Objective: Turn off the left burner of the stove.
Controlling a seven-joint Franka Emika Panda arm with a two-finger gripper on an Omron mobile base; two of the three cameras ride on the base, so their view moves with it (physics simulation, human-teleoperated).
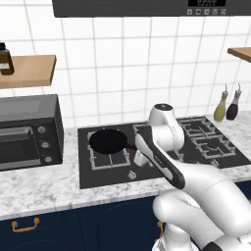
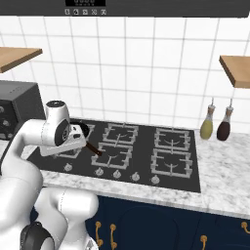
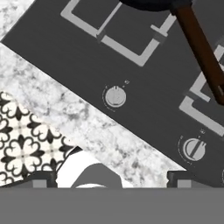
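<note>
The stove (image 1: 98, 179) is a black glass cooktop set in the marble counter. Its left burner (image 1: 109, 158) is a square grey grate with a black frying pan (image 1: 108, 141) on top; the pan's brown handle (image 3: 201, 48) points right. In the hand view the grate's corner (image 3: 127, 49) lies at the top, and below it a silver knob (image 3: 115, 96) sits near the middle, with a second knob (image 3: 194, 148) to the right. My gripper (image 3: 113, 178) hovers open above the stove's front edge, holding nothing, a gap away from the knob. My hand (image 2: 73, 134) hangs over the stove's left part.
A black toaster oven (image 1: 29, 132) stands left of the stove. Two bottles (image 2: 207, 128) (image 2: 224, 129) stand at the right against the tiled wall. Wooden shelves (image 1: 27, 71) (image 2: 237, 68) hang on both sides. More knobs (image 2: 117, 174) line the front. Patterned floor (image 3: 22, 144) lies past the counter edge.
</note>
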